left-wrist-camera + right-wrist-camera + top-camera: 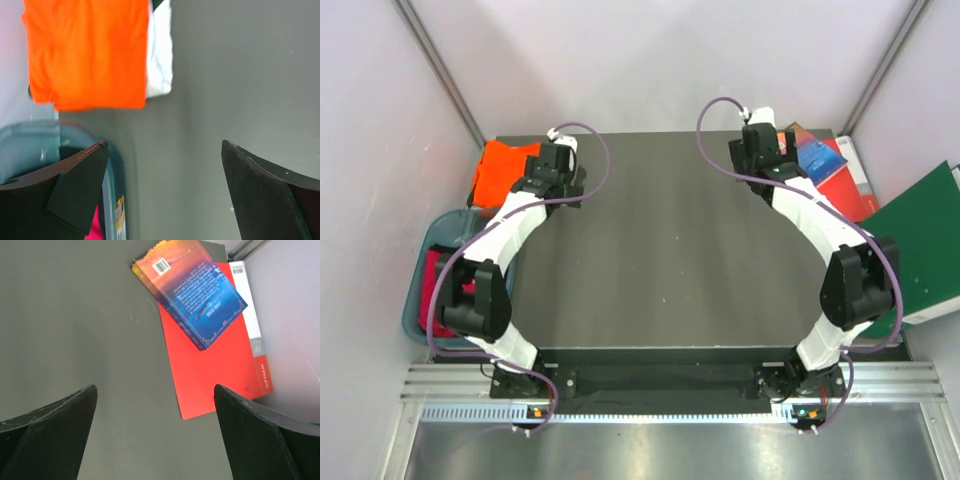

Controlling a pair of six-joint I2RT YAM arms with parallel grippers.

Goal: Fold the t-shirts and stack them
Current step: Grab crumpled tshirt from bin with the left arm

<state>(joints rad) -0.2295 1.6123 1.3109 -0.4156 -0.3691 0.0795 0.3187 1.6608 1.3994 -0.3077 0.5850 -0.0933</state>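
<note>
A bright orange t-shirt (503,170) lies folded at the table's far left corner; it also shows in the left wrist view (87,55), with a white cloth (160,55) beside it. A crimson-red t-shirt (442,290) lies in a teal bin (420,300) left of the table; a pink-red bit of it (93,226) shows in the left wrist view. My left gripper (553,160) (162,150) is open and empty, just right of the orange shirt. My right gripper (762,145) (155,392) is open and empty above the bare table at the far right.
A blue book (192,290) lies on a red book (215,365) at the table's far right corner (832,165). A large green binder (920,245) leans to the right of the table. The teal bin's rim (30,142) is near my left finger. The dark table (670,250) spans the middle.
</note>
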